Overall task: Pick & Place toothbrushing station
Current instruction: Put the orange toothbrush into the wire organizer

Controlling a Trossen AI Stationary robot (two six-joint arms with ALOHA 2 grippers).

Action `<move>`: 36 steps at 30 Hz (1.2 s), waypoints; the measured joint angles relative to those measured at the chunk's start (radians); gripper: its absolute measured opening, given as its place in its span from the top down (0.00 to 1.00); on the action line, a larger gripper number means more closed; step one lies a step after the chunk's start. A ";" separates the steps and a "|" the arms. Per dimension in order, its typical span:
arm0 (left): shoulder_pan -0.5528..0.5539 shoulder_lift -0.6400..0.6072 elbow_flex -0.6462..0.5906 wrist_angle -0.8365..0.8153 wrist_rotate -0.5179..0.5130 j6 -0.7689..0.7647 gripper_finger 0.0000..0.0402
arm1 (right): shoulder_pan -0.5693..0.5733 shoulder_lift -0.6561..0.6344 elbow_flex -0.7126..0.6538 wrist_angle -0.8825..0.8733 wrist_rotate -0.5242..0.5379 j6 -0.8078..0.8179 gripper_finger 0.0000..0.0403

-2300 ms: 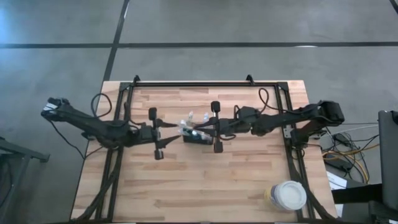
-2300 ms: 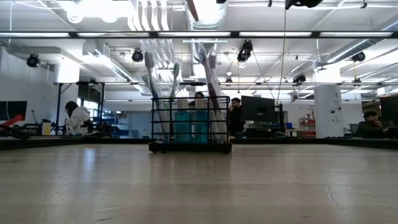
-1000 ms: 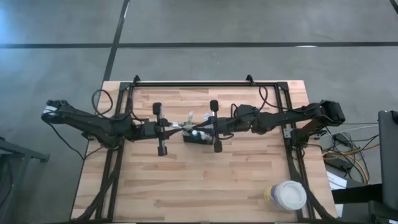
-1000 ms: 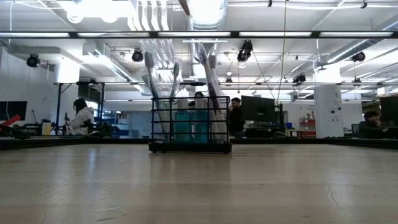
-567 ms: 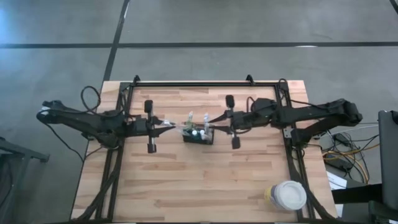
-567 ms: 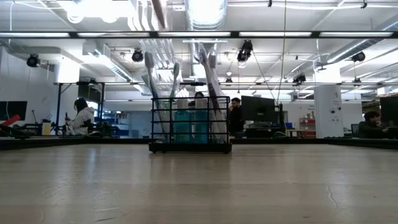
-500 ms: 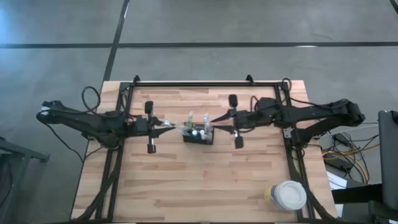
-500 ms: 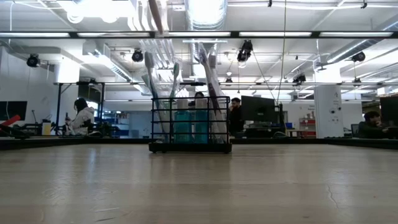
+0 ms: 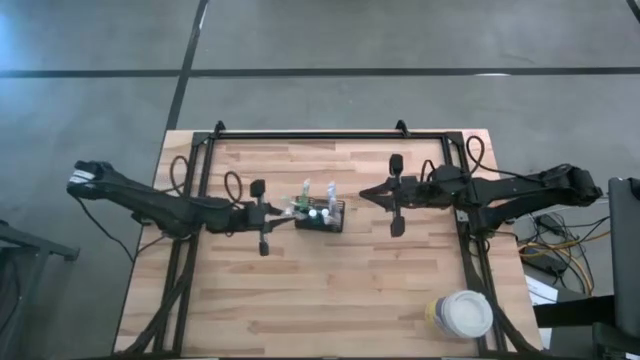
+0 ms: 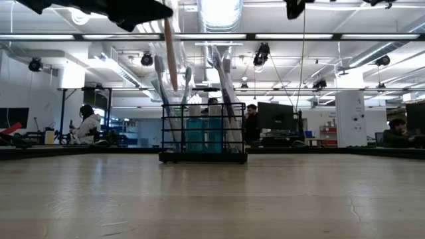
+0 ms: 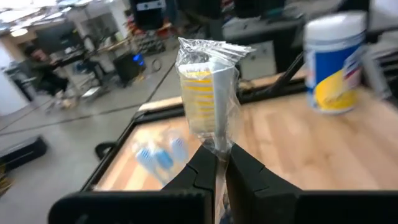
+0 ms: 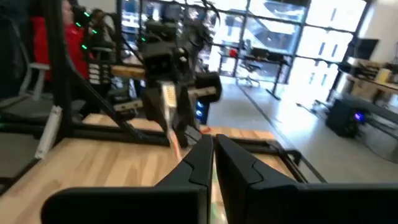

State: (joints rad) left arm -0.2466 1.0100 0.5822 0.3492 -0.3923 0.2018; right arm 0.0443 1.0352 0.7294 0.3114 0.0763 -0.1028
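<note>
Left tool [image 11: 217, 163] clamping wrapped toothbrush [image 11: 208, 99], handle hanging below, caddy [image 9: 320, 217] nearby

No text, brand, number or sign can be read anywhere. The white tub [image 11: 336, 61] carries a blue and yellow label, but its print is too blurred to make out. The wrapped toothbrush [image 11: 207, 99] shows only yellow stripes, no lettering. Screens in the room behind show nothing legible.
</note>
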 joint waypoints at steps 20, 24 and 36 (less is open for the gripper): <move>0.025 0.235 0.048 0.015 -0.219 -0.053 0.96 | -0.008 -0.014 -0.058 0.038 0.005 0.016 0.98; 0.030 0.268 0.047 0.039 -0.236 -0.076 0.96 | -0.008 -0.014 -0.058 0.039 0.005 0.016 0.98; 0.061 0.290 0.047 0.068 -0.234 -0.228 0.96 | -0.008 -0.013 -0.058 0.039 0.003 0.018 0.98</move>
State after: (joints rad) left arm -0.1856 1.3000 0.6288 0.4171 -0.6266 -0.0261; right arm 0.0364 1.0219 0.6716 0.3502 0.0788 -0.0853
